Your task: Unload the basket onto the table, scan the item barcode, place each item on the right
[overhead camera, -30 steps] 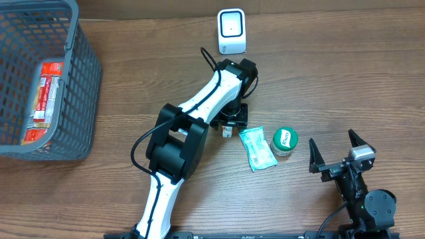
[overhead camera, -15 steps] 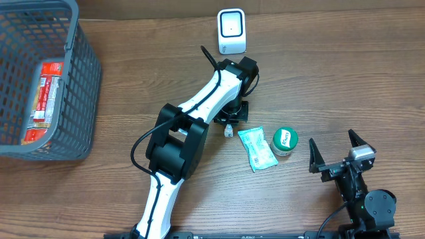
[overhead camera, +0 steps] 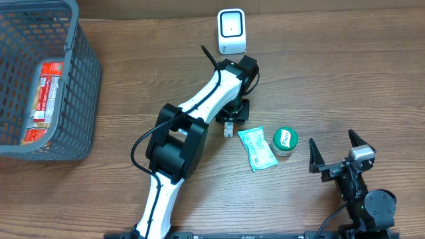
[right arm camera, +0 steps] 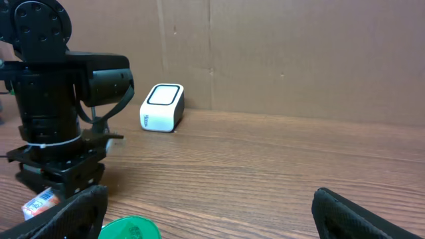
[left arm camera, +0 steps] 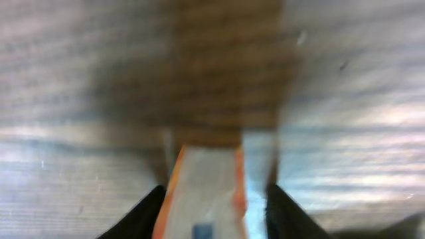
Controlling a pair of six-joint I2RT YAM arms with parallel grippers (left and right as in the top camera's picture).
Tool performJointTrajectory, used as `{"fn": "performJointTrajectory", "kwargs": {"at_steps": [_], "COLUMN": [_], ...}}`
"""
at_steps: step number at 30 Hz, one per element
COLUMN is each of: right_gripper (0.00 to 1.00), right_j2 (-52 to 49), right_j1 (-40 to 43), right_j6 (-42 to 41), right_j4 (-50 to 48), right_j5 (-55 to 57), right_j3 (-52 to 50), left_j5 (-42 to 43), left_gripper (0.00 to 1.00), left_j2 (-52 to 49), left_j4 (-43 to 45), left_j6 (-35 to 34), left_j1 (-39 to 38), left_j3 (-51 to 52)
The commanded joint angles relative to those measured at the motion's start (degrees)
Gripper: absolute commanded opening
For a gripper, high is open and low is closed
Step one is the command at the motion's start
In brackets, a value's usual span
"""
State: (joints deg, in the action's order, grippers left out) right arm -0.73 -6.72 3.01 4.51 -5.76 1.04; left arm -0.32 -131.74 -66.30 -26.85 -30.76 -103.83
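L gripper [left arm camera: 215, 194] astride orange-edged box [left arm camera: 203, 202]

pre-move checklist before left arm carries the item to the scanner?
1. Small white-and-orange item between the fingers of the left pincer: ok.
2. Firm grip on it: cannot tell, wrist view is blurred.
3. Barcode side located: cannot tell.
4. Scanner standing, no loose objects between it and the item: ok.
5. Right pincer open, off to the side: ok.
6. Teal packet and green-lidded jar apart from the item: ok.
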Motion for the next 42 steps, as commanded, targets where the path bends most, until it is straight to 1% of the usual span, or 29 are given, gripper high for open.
{"fn": "performJointTrajectory", "kwargs": {"at_steps": [1, 3, 7, 8, 9, 10, 11, 12, 13, 16, 21, 23, 25, 28, 30, 37, 38, 39, 40, 42], "right_gripper": [1.0, 1.0, 1.0, 1.0, 1.0, 1.0, 1.0, 1.0, 1.0, 1.0, 1.0, 1.0, 1.0, 1.0, 1.0, 1.0, 1.0, 1.0, 1.0, 1.0], "right_j2": [0.6, 0.6, 0.6, 0.6, 0.6, 0.6, 0.6, 0.6, 0.6, 0.6, 0.6, 0.6, 0.6, 0.6, 0.6, 0.6, 0.6, 0.6, 0.6, 0.6], "right_j1": [0.4, 0.4, 0.4, 0.4, 0.4, 0.4, 0.4, 0.4, 0.4, 0.4, 0.4, 0.4, 0.4, 0.4, 0.4, 0.4, 0.4, 0.4, 0.4, 0.4], "right_j6": [0.1, 0.1, 0.1, 0.1, 0.1, 0.1, 0.1, 0.1, 0.1, 0.1, 0.1, 0.1, 0.1, 0.1, 0.1, 0.1, 0.1, 0.1, 0.1, 0.1], "right_j4": [-0.3, -0.3, -0.3, -0.3, -0.3, -0.3, -0.3, -0.3, -0.3, -0.3, -0.3, -0.3, -0.3, -0.3, -0.3, -0.3, -0.3, -0.3, -0.3, -0.3], "right_j5": [-0.3, -0.3, -0.3, -0.3, -0.3, -0.3, -0.3, -0.3, -0.3, -0.3, -0.3, -0.3, -0.3, -0.3, -0.3, -0.3, -0.3, -0.3, -0.3, -0.3], "right_j3": [-0.6, -0.6, -0.6, -0.6, -0.6, -0.6, -0.6, -0.6, -0.6, -0.6, -0.6, -0.6, -0.6, -0.6, -0.6, -0.6, -0.6, -0.6, -0.6, -0.6], "left_j5": [-3.1, -3.2, -3.1, -3.1, -3.1, -3.1, -3.1, -3.0, -3.0, -2.6, -1.0, -0.9, -0.9, -0.9, -0.9, -0.9, -0.9, -0.9, -0.9, -0.9], "left_gripper": [0.3, 0.24, 0.24, 0.25, 0.34, 0.52, 0.6, 0.64, 0.65, 0.64, 0.51, 0.5, 0.45, 0.33, 0.27, 0.25, 0.26, 0.32, 0.36, 0.36], "left_j2": [1.3, 1.3, 1.3, 1.3, 1.3, 1.3, 1.3, 1.3, 1.3, 1.3, 1.3, 1.3, 1.3, 1.3, 1.2, 1.2, 1.2, 1.2, 1.2, 1.2], "left_j4": [1.8, 2.2, 1.9, 1.8, 1.7, 1.6, 1.4, 0.9, 0.4, -1.7, -4.0, -4.2, -4.1, -4.2, -4.1, -4.2, -4.2, -4.2, -4.2, -4.1], "left_j6": [0.1, 0.0, 0.0, 0.0, 0.1, 0.0, 0.0, 0.0, 0.0, 0.0, -0.2, -0.2, -0.2, -0.2, -0.2, -0.7, -0.7, -1.1, -1.4, -1.5], "left_j1": [0.2, 0.2, 0.2, 0.2, 0.2, 0.2, 0.2, 0.2, 0.2, 0.0, -0.8, -1.2, -1.5, -1.9, -2.0, -2.0, -2.0, -2.0, -2.0, -2.0], "left_j3": [0.2, 0.2, 0.2, 0.2, 0.2, 0.2, 0.2, 0.2, 0.2, 0.2, 0.3, 0.4, 0.6, 0.6, 0.6, 0.6, 0.6, 0.6, 0.6, 0.6]}}
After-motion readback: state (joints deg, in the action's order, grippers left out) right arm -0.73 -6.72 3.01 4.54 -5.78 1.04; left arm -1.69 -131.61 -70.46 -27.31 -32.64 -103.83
